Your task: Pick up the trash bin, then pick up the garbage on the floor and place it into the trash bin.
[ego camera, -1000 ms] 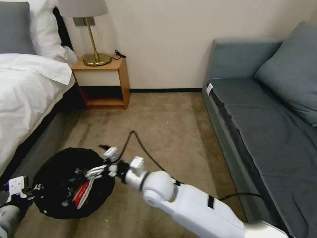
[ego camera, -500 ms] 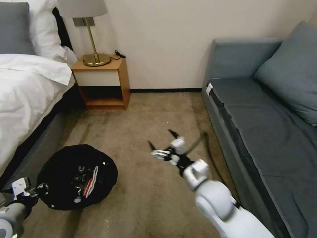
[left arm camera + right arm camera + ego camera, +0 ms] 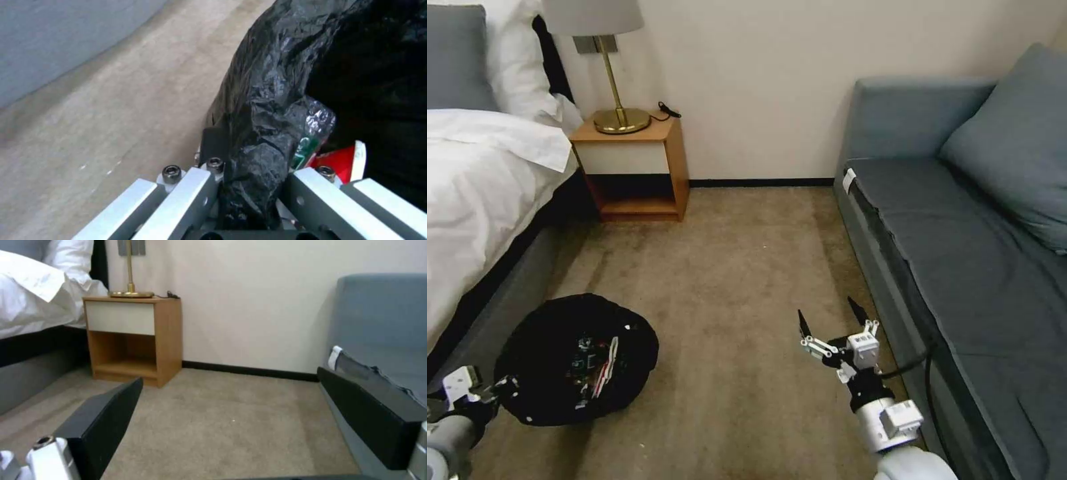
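Black-lined trash bin [image 3: 554,347]; garbage [image 3: 602,373] inside

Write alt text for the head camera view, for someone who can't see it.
The left gripper grips the rim of the trash bin beside the bed; litter lies inside. The open, empty right gripper hovers above carpet near the sofa.

Black crinkly trash bin [image 3: 554,360], red-and-white packet [image 3: 345,160], tan carpet [image 3: 740,267], blue-grey sofa [image 3: 960,247].
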Available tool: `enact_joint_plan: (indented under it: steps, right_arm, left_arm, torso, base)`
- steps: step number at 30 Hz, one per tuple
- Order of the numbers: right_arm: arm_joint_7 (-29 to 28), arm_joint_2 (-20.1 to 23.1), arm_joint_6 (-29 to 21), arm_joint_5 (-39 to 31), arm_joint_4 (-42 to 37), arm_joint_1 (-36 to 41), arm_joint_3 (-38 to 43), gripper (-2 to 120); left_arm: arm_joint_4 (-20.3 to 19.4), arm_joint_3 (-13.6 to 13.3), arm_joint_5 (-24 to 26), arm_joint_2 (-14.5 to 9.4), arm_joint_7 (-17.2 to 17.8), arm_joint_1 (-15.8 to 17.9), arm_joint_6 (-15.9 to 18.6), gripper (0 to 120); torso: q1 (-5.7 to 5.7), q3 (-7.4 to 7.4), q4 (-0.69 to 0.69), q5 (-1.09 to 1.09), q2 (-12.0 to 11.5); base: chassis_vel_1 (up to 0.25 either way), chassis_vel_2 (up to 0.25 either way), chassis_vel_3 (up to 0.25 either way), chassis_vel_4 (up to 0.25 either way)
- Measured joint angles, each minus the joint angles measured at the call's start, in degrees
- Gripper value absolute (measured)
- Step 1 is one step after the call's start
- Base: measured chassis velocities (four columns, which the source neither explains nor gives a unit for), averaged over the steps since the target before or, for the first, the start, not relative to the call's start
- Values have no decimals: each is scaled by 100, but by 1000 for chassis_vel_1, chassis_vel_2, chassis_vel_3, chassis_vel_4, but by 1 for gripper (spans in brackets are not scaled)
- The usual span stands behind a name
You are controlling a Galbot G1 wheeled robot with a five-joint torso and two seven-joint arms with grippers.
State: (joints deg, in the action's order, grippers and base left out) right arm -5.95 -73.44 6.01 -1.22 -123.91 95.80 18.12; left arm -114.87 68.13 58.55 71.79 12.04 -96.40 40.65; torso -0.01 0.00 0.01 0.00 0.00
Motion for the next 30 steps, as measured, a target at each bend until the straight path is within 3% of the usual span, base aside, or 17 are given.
enact_joint_plan:
  steps: [13, 22, 24, 30]
  right_arm:
    - [1, 2, -11, -23, 10, -47, -42, 100]
    - [3, 4, -23, -36, 18, -63, -57, 100]
    - [4, 5, -26, -38, 20, -67, -59, 100]
    - [6, 6, -29, -42, 24, -70, -62, 100]
  left_arm:
    - [617, -15, 218, -55, 258, 175, 140, 3]
    - [666, -36, 180, -68, 242, 200, 142, 31]
    - [601, 26, 116, -67, 208, 147, 143, 43]
    - [339, 138, -182, -15, 20, -2, 145, 62]
  torso:
    - [0, 0, -1, -1, 0]
    - [0, 0, -1, 0, 0]
    - [0, 0, -1, 0, 0]
    - [0, 0, -1, 0, 0]
  base:
    - [0, 0, 0, 0]
    - [0, 0, 0, 0]
    - [0, 0, 0, 0]
    - [0, 0, 0, 0]
